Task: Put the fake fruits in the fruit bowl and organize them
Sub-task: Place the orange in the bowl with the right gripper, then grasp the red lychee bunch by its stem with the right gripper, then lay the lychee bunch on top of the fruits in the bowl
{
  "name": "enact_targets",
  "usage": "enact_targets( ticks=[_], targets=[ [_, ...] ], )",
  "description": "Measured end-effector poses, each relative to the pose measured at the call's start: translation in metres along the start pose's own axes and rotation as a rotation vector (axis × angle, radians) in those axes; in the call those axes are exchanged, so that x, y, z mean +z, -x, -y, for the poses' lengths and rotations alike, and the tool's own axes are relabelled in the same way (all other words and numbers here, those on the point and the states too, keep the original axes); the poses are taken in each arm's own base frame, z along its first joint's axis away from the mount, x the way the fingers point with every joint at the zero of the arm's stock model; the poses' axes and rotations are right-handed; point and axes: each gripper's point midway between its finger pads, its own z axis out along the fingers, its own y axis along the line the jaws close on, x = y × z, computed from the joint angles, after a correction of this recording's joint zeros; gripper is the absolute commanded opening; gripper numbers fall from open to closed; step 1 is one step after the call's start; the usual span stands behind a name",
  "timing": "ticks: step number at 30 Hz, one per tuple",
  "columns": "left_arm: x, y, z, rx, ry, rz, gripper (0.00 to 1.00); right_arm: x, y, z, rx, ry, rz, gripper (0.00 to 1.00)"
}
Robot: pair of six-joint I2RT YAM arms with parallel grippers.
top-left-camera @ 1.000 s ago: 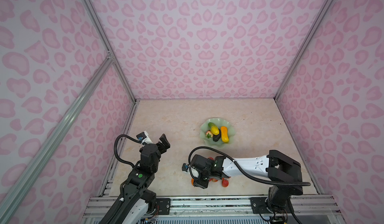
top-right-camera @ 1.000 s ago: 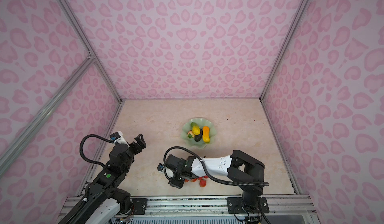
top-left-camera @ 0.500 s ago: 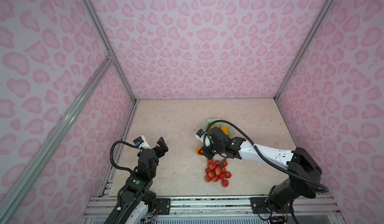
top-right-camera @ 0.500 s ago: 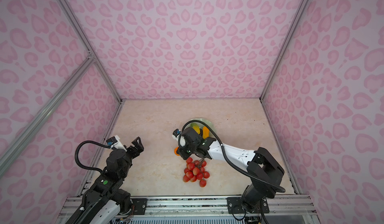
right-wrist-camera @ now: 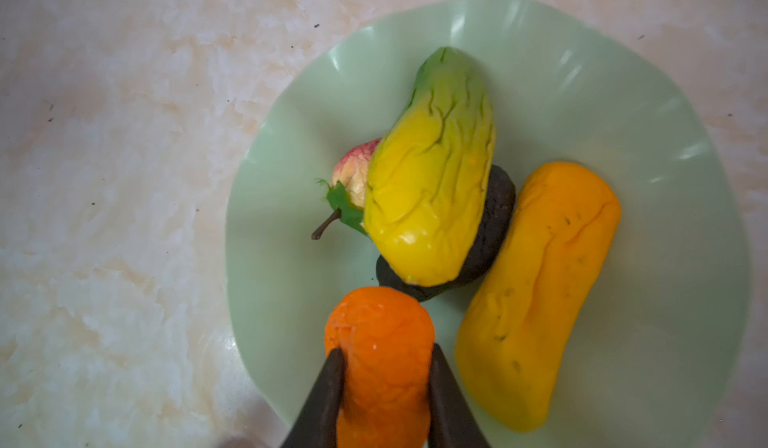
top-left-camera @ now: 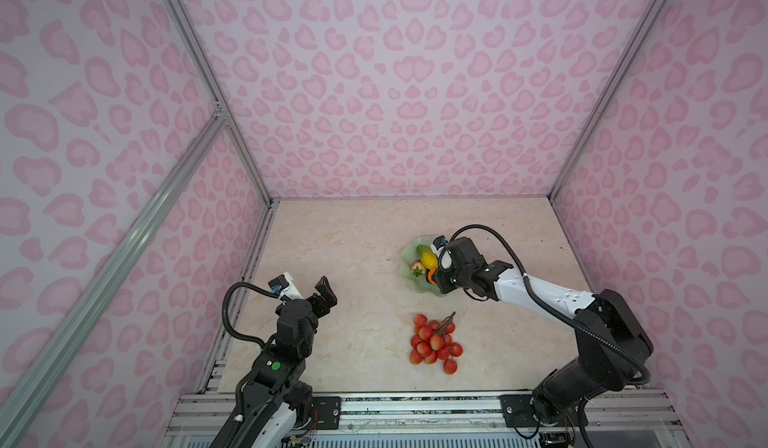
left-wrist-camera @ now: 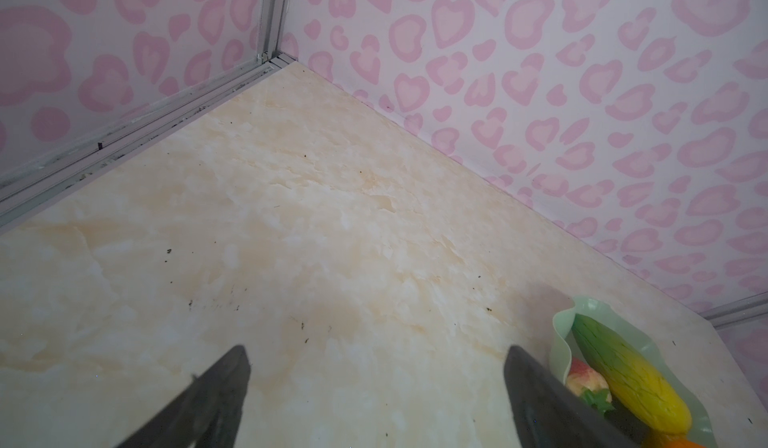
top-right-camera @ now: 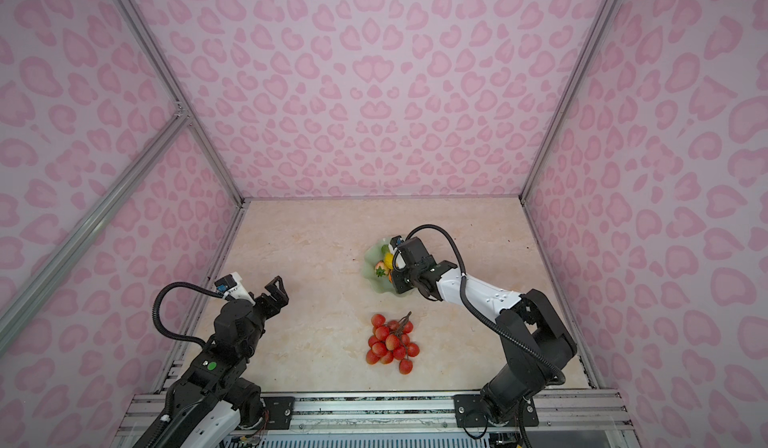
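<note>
The pale green fruit bowl (right-wrist-camera: 685, 259) holds a green-yellow oblong (right-wrist-camera: 432, 176) lying on a dark avocado (right-wrist-camera: 494, 217). A pink-red peach (right-wrist-camera: 353, 167) and an orange-yellow oblong (right-wrist-camera: 540, 292) lie beside them. My right gripper (right-wrist-camera: 387, 350) is shut on the round orange (right-wrist-camera: 380, 325), over the bowl's near side (top-left-camera: 409, 255). The bunch of red balls (top-left-camera: 434, 342) lies on the table in front of the bowl, in both top views (top-right-camera: 390, 342). My left gripper (left-wrist-camera: 377, 354) hangs open and empty at the left (top-left-camera: 320, 296), above bare table.
Pink patterned walls with metal frame posts close in the beige marble table (top-left-camera: 353, 259) on three sides. A metal rail (top-left-camera: 415, 404) runs along the front edge, where both arm bases sit.
My right gripper has gone from the front of the table, beside the red bunch, back to the bowl with the round orange in it. The left arm has shifted only slightly.
</note>
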Motion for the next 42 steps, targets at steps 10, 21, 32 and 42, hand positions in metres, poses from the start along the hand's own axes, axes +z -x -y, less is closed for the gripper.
enact_targets(
  ticks=[10, 21, 32, 42],
  targets=[
    [0.003, -0.004, 0.000, 0.010, 0.008, -0.021, 0.97, -0.021, 0.005, 0.002, 0.041, -0.005, 0.047, 0.64],
    [0.008, -0.010, 0.001, 0.008, 0.006, -0.039, 0.96, -0.071, -0.051, -0.004, 0.247, 0.056, -0.007, 0.58],
    [0.012, -0.023, -0.002, -0.002, 0.008, -0.072, 0.97, -0.068, -0.109, -0.038, 0.363, 0.157, -0.128, 0.50],
    [0.009, -0.020, -0.001, -0.020, -0.007, -0.053, 0.96, -0.051, -0.093, -0.050, 0.380, 0.181, -0.105, 0.16]
  ],
)
